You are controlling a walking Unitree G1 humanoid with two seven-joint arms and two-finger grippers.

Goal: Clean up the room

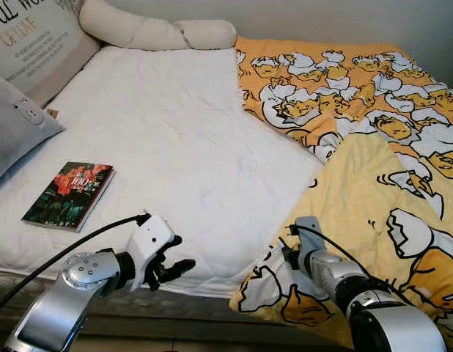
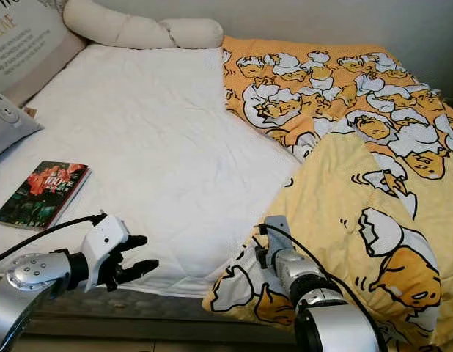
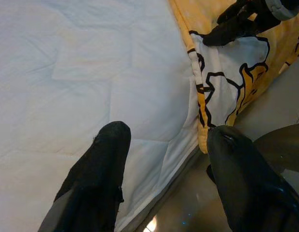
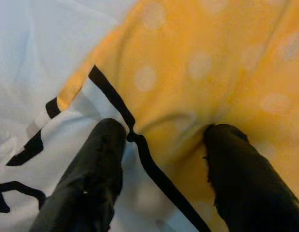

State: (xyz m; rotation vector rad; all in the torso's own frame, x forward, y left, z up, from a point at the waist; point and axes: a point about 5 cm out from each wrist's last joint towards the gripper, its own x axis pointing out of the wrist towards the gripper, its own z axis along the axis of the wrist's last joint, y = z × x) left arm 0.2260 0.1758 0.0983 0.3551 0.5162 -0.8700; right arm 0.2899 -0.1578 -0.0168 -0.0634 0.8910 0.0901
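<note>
The yellow blanket (image 1: 373,183) with the egg cartoon print lies bunched on the robot's right half of the bed (image 1: 175,147), its near corner hanging over the front edge, so the white mattress cover is bare on the other half — probably this is the untidy thing to be put right. The right end effector (image 4: 161,145) is pressed down on this near corner; its two fingers stand apart with a fold of the yellow cloth rising between them, not yet pinched, which looks like the preparation for a grasp of the edge. The left end effector (image 1: 168,268) hovers just at the front edge of the bed, beside the blanket corner, also with fingers apart and holding nothing — I judge it waits to take a second point of the edge, so the blanket can be pulled flat with both arms. A book (image 1: 69,195) lies on the bare sheet near a grey pillow (image 1: 14,128), well apart from both arms.
</note>
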